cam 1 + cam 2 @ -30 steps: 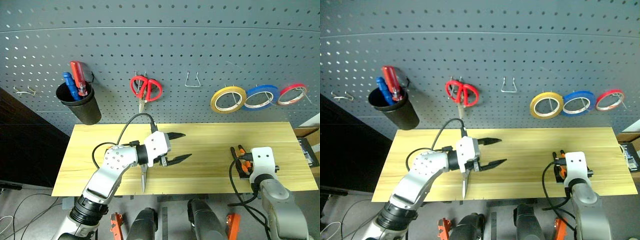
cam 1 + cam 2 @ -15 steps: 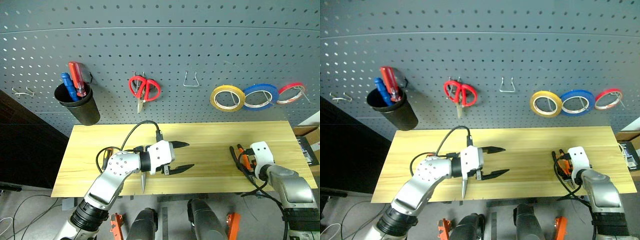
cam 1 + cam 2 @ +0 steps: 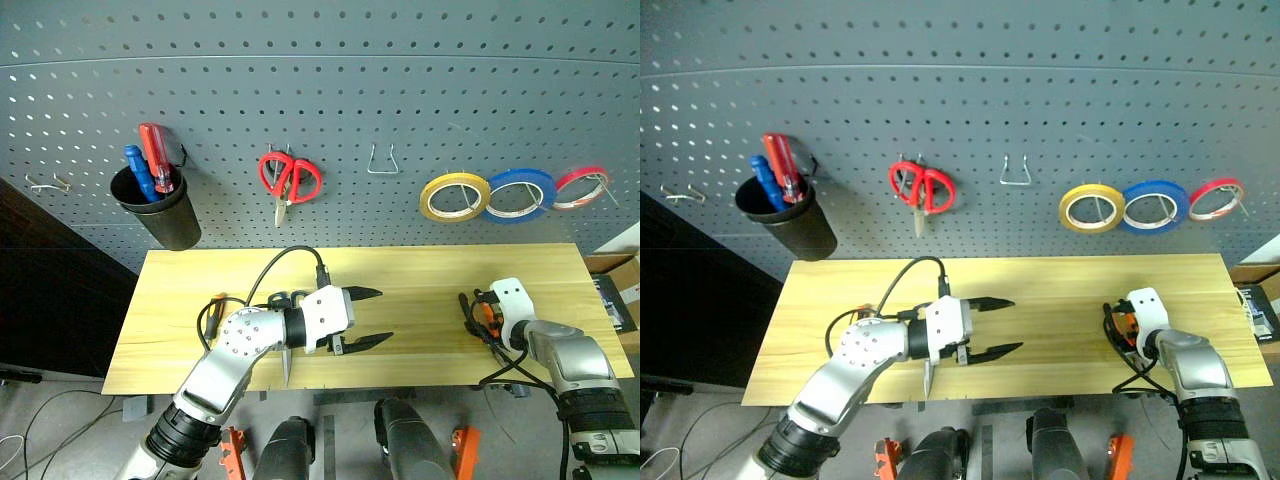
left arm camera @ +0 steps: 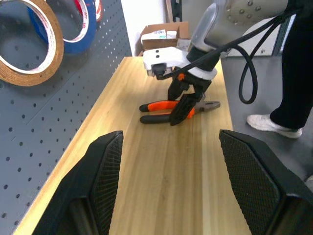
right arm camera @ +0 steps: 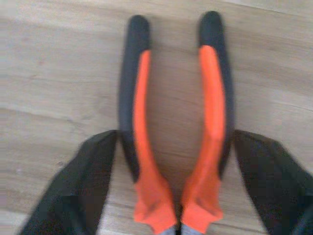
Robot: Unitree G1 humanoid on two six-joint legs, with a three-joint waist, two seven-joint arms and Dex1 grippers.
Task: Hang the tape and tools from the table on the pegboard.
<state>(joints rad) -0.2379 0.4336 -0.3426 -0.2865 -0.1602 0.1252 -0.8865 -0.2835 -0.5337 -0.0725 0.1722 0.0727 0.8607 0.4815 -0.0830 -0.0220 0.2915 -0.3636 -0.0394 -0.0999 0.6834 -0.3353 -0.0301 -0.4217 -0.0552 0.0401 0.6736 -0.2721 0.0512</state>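
Since a second ago, right claw (image 4: pixel 183 100) dropped lower and further out over the counter (image 3: pixel 420 275), now straddling the pliers (image 4: pixel 168 106), fingers (image 5: pixel 85 188) either side of the orange-and-black handles, narrowing but not seen gripping. Left claw (image 3: pixel 372 318) hovering mid-counter, fingers (image 4: pixel 105 178) wide apart, empty. Dark-handled scissors (image 3: pixel 285 350) lying under the left wrist, blades toward the near edge. Screwdriver (image 3: pixel 212 312) just left of that arm. Yellow tape (image 3: pixel 455 197) hanging on the pegboard (image 3: pixel 320 90) beside the blue ring (image 3: pixel 518 195)
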